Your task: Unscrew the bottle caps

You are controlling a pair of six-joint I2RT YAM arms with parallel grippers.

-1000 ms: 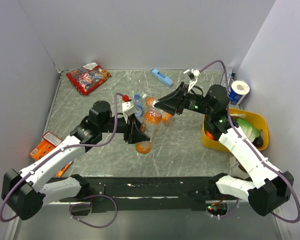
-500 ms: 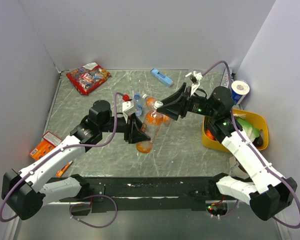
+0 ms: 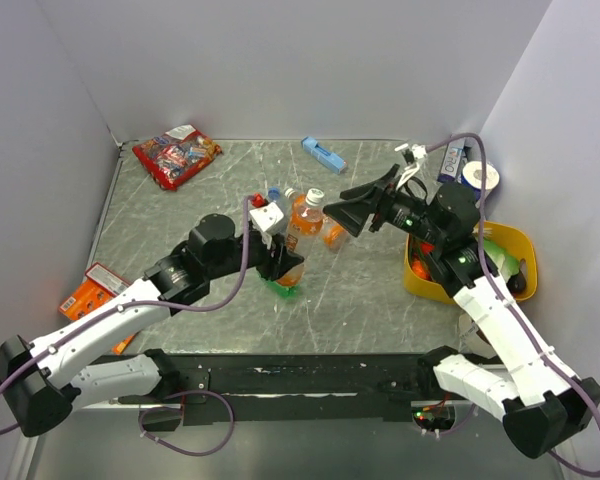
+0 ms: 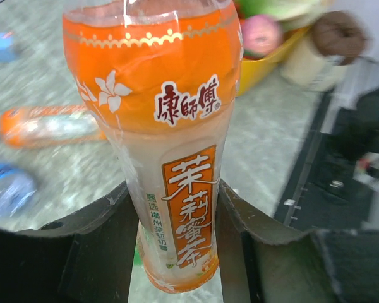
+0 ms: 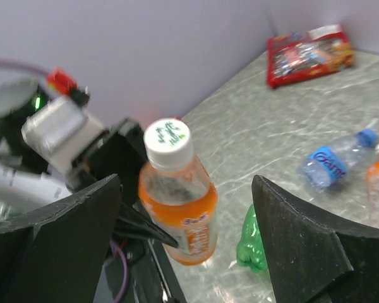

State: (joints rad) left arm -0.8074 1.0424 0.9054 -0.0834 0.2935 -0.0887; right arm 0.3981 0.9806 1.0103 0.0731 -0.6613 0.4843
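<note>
Well, the biggest thing on my screen is the table point(image 3: 380, 300), a grey-green slab veined like marble with a dull sheen. At its right edge sits a yellow tub point(image 3: 520, 236), smooth plastic with rounded corners, holding a jumble of colourful items that I cannot tell apart.

My left gripper point(image 3: 280, 265) is clenched on the upright orange bottle point(image 4: 177, 113), near the table's middle. Its matte black, wedge-shaped fingers point(image 4: 104, 240) press the lower body from both sides. The bottle is clear, glossy plastic, wrapped in an orange label with a white flower and Chinese characters, narrowing toward the base. My right gripper point(image 3: 343, 208) hangs released just beside the bottle's top, its two broad black jaws spread wide and touching nothing. On the right wrist camera the neck stands between them.

A second orange bottle point(image 4: 50, 124) lies on its side beyond the held one, below the right gripper. A clear bottle point(image 5: 333, 161) with a blue label and blue cap lies next to it. A green bottle point(image 5: 252, 243), crumpled-looking, lies at the foot of the held one.

At the back left corner lies a crinkly red snack bag point(image 3: 176, 155), at the left edge an orange box point(image 3: 92, 288), and at the back a flat blue box point(image 3: 323, 154).

The white cap point(image 5: 167, 136), round with green print, is on the neck.
</note>
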